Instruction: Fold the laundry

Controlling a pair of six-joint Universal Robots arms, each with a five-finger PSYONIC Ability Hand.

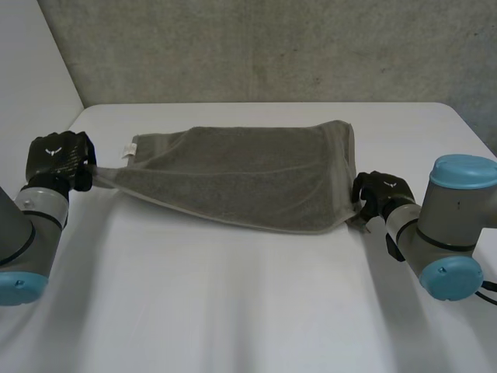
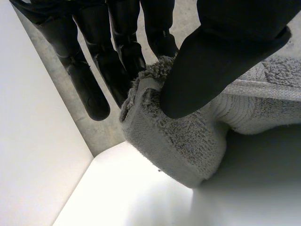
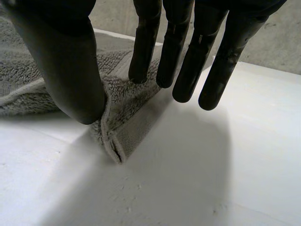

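Over the tabletop, the left robot hand pinches a towel corner and the right robot hand is still open around another; the tag is too tiny to read.

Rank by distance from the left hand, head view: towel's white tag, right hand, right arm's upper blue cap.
1. white tag: beside the left hand, at the left end of the towel.
2. right hand: at the towel's right corner.
3. upper blue cap: beyond that hand, far right.
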